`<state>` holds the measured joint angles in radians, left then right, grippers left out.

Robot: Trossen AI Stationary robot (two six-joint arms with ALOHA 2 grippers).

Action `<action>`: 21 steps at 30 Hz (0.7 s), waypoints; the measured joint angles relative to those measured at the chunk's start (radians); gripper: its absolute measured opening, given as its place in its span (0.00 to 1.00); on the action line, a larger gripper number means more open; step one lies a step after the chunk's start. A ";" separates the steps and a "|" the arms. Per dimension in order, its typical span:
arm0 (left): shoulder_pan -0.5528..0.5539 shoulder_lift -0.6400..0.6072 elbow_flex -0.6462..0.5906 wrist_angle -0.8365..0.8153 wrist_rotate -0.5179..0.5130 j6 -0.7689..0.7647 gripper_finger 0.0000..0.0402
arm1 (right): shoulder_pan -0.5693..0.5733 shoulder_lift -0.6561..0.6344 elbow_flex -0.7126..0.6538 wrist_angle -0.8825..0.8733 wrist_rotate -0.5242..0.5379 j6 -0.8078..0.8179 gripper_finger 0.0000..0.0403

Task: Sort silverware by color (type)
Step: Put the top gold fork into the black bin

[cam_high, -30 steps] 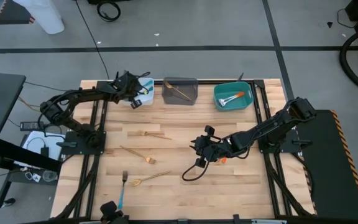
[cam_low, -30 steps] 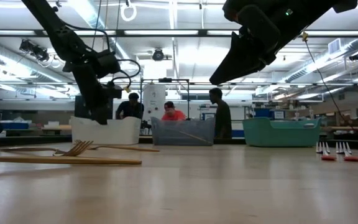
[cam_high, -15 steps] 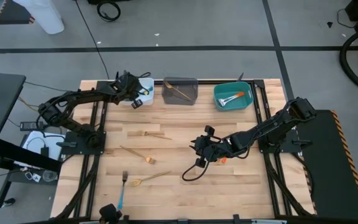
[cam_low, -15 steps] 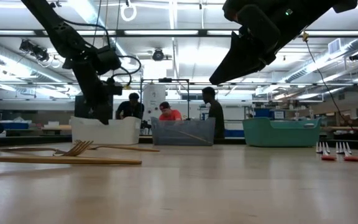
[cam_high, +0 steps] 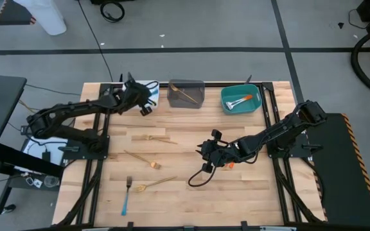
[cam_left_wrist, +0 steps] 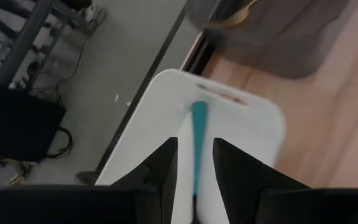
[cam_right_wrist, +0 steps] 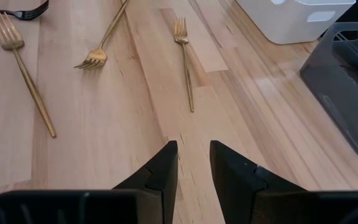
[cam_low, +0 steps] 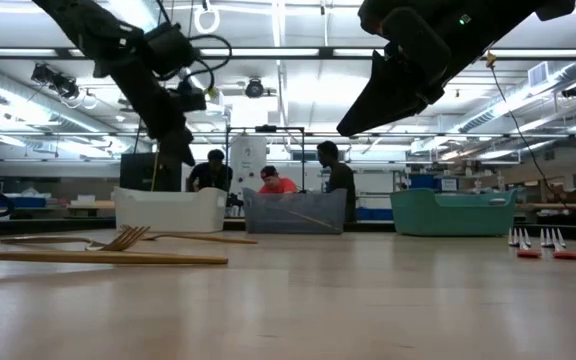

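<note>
My left gripper hangs open above the white bin, also in the low view. A blue-handled utensil lies in that bin, seen between my fingers. My right gripper hovers open and empty over the table's middle. Three gold forks and a blue-handled fork lie flat on the table. Orange-handled utensils lie under my right arm.
A grey bin holds a gold utensil, and a teal bin holds orange-handled ones; both stand at the far edge beside the white bin. A black cable loops above the table from my right arm's wrist. People stand beyond the table.
My left gripper has risen out of the white bin and now hangs above its rim, and the left arm's elbow has swung toward the table's left edge. My right arm has kept still.
</note>
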<state>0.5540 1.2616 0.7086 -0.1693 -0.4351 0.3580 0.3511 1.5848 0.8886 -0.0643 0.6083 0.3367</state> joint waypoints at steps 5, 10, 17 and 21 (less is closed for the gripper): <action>-0.063 -0.021 0.000 -0.027 0.000 -0.038 0.27 | 0.000 0.000 0.000 -0.007 0.000 0.000 0.26; -0.109 -0.020 0.000 -0.042 0.000 -0.059 0.27 | 0.003 -0.008 0.000 -0.016 -0.001 0.000 0.26; -0.125 -0.020 0.000 -0.061 -0.020 -0.059 0.27 | -0.009 -0.078 0.000 -0.047 0.000 0.022 0.23; -0.125 -0.020 0.000 -0.071 -0.021 -0.059 0.27 | -0.016 -0.095 0.000 -0.043 0.002 0.026 0.22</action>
<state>0.4294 1.2411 0.7082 -0.2403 -0.4564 0.2993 0.3351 1.4902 0.8886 -0.1076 0.6098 0.3630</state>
